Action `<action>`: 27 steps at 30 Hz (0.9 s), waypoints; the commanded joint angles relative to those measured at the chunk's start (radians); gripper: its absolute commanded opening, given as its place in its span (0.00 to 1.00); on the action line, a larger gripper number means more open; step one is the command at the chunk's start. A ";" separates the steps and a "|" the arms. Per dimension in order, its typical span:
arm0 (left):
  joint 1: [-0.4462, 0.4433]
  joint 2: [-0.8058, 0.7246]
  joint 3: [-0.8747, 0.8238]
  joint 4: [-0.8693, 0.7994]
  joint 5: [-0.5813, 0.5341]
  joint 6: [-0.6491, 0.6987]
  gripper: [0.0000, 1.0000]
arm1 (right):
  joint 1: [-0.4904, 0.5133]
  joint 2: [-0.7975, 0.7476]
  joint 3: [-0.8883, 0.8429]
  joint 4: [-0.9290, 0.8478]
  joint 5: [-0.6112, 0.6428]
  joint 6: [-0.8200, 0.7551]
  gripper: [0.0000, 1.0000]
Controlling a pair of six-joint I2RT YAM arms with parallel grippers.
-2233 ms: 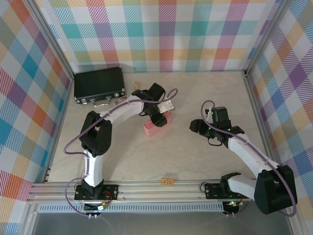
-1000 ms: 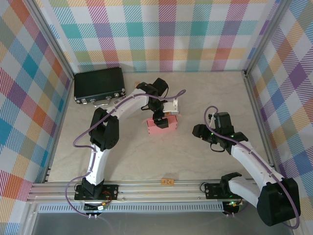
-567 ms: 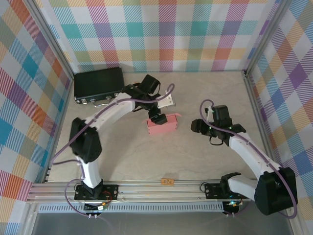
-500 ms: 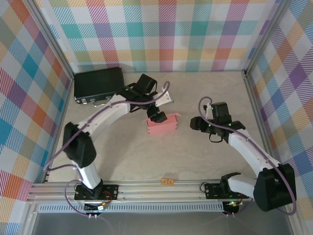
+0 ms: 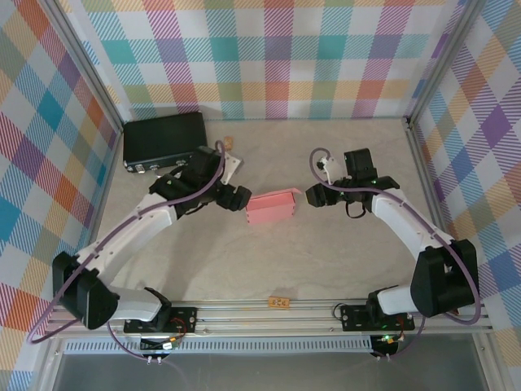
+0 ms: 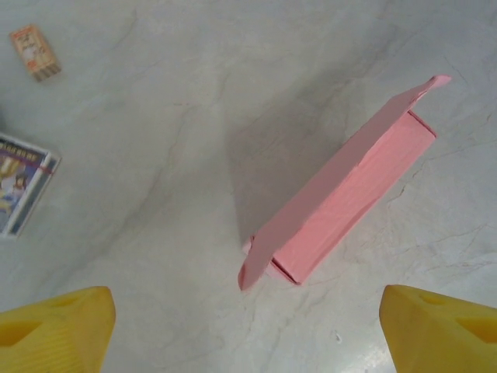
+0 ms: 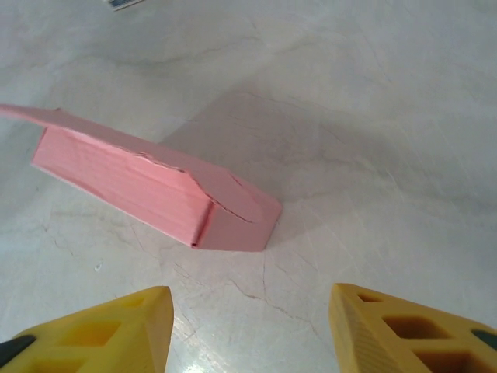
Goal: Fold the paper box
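Observation:
The salmon-pink paper box (image 5: 270,208) lies on the table as a small rectangular box, its lid flap standing open. In the left wrist view the paper box (image 6: 342,190) rests ahead of my left gripper (image 6: 241,330), which is open and empty, just left of the box (image 5: 236,197). In the right wrist view the paper box (image 7: 155,190) sits beyond my right gripper (image 7: 248,326), also open and empty, close to the box's right end (image 5: 312,196). Neither gripper touches it.
A black case with metal latches (image 5: 164,142) stands at the back left. A small printed card (image 6: 19,180) and a tiny tan tag (image 6: 35,53) lie near it. Another tan tag (image 5: 279,303) rests by the front rail. Plaid walls enclose the table.
My left gripper has let go of the box and pulled back to its left. The box settled flat. My right gripper moved left toward the box's right end.

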 commanded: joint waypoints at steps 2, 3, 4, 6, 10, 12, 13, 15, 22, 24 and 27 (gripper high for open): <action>0.009 -0.065 -0.078 -0.001 0.024 -0.084 0.84 | -0.004 0.037 0.067 -0.079 -0.099 -0.214 0.54; 0.011 -0.065 -0.091 0.003 0.033 -0.089 0.82 | -0.002 0.049 0.081 -0.094 -0.105 -0.238 0.52; 0.011 -0.061 -0.099 0.005 0.041 -0.093 0.80 | -0.003 0.059 0.094 -0.106 -0.107 -0.253 0.51; 0.011 -0.038 -0.104 0.010 0.051 -0.106 0.75 | 0.002 0.084 0.119 -0.120 -0.099 -0.274 0.50; 0.011 0.025 -0.096 0.024 0.052 -0.130 0.69 | 0.019 0.123 0.147 -0.139 -0.102 -0.324 0.49; 0.012 0.058 -0.089 0.031 0.052 -0.143 0.67 | 0.030 0.143 0.162 -0.156 -0.100 -0.354 0.49; 0.011 0.069 -0.087 0.034 0.046 -0.147 0.66 | 0.033 0.152 0.167 -0.154 -0.092 -0.354 0.49; 0.011 0.093 -0.084 0.039 0.050 -0.152 0.65 | 0.035 0.169 0.176 -0.152 -0.088 -0.359 0.49; 0.011 0.125 -0.093 0.071 0.049 -0.158 0.61 | 0.050 0.207 0.198 -0.150 -0.074 -0.367 0.48; 0.011 0.129 -0.092 0.077 0.040 -0.161 0.58 | 0.053 0.215 0.203 -0.140 -0.058 -0.360 0.48; 0.011 0.135 -0.094 0.090 0.033 -0.163 0.57 | 0.054 0.221 0.203 -0.117 -0.038 -0.343 0.47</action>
